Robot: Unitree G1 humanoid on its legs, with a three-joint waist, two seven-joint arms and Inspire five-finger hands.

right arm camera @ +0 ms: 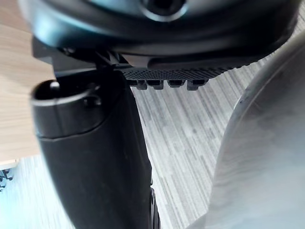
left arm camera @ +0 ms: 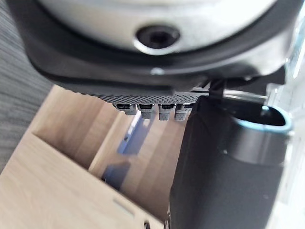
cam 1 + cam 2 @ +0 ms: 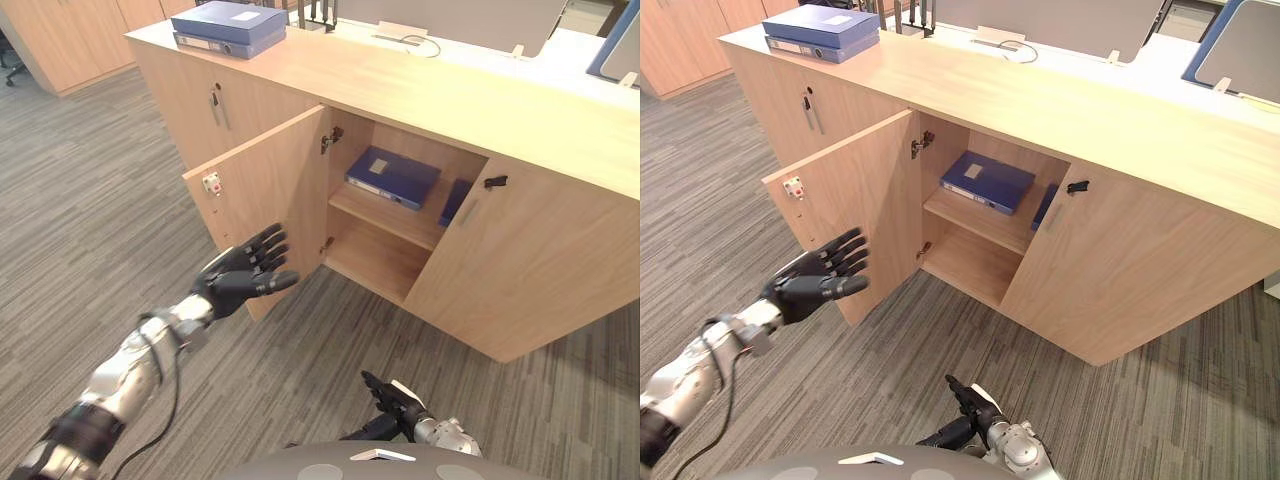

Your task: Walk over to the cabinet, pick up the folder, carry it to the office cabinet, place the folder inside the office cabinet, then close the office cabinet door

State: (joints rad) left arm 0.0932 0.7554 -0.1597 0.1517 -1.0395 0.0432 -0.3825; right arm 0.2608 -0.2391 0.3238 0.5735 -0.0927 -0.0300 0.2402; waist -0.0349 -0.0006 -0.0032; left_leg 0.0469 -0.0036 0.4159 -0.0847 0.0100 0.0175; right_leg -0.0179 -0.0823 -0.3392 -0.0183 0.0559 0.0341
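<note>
Folder [image 3: 392, 177] is lying flat on the shelf [image 3: 390, 222] inside the cabinet [image 3: 560, 130], only the left door swung open. Left hand [image 3: 243, 275] is spread out, fingers straight, right by the left door [image 3: 265, 190]; can't tell if it's touching. Right hand [image 3: 395, 395] hangs low, relaxed, holding nothing.

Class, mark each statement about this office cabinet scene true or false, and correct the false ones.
1. The cabinet's left door stands open. True.
2. A blue folder lies on the upper shelf inside. True.
3. The left hand grips a folder. False: it is open and empty, by the open door.
4. The cabinet top is bare. False: stacked folders lie at its far left end.
5. The right hand reaches into the shelf. False: it hangs low, away from the cabinet.
</note>
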